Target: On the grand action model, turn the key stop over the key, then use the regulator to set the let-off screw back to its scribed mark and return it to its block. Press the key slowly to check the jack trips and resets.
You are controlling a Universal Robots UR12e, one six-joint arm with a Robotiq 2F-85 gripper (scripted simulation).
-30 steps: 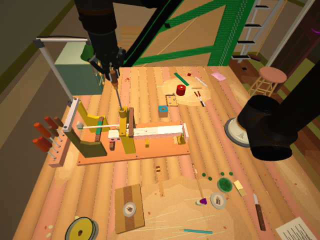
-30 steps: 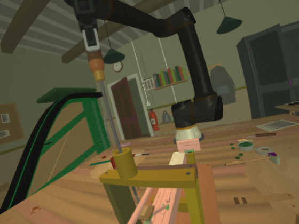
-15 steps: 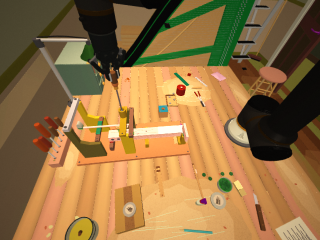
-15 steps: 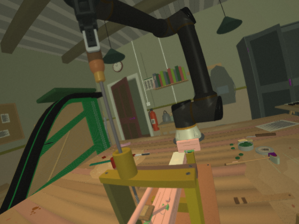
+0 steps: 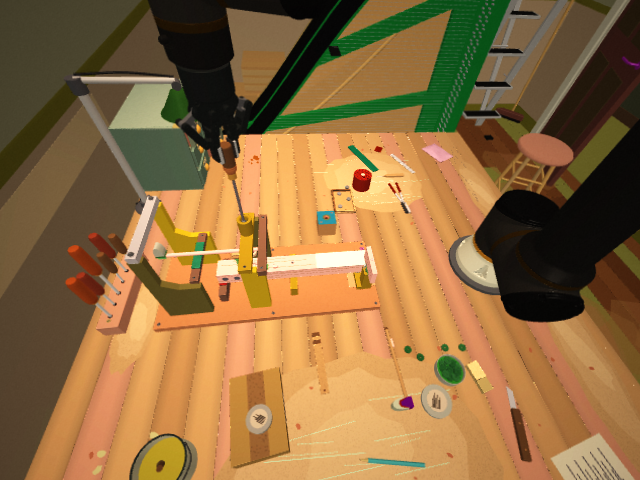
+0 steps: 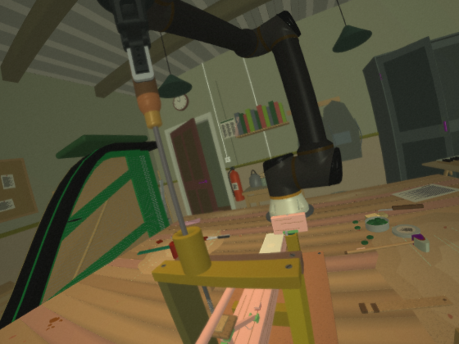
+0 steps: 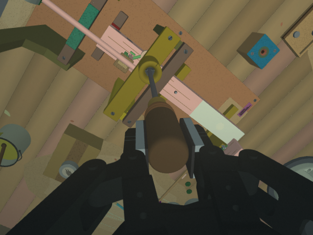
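My gripper (image 7: 165,141) (image 5: 223,140) (image 6: 140,67) hangs above the grand action model (image 5: 263,268), with a finger on each side of the regulator's brown wooden handle (image 7: 165,136). The regulator (image 5: 232,178) (image 6: 162,155) points down and its steel shaft enters the yellow collar (image 5: 245,223) (image 6: 190,250) (image 7: 150,72) on the model's yellow bracket. The let-off screw is hidden inside the collar. The pale key (image 5: 310,262) (image 7: 202,111) runs across the orange base board. The blue regulator block (image 5: 326,222) (image 7: 261,51) stands behind the model, empty.
Behind the bench stand a green piano frame (image 5: 393,67) and a grey-green cabinet (image 5: 155,144). A rack of red-handled tools (image 5: 98,279) sits at the left. The arm's base (image 5: 522,258) rises at the right. A red spool (image 5: 362,180), tins and small tools lie scattered about.
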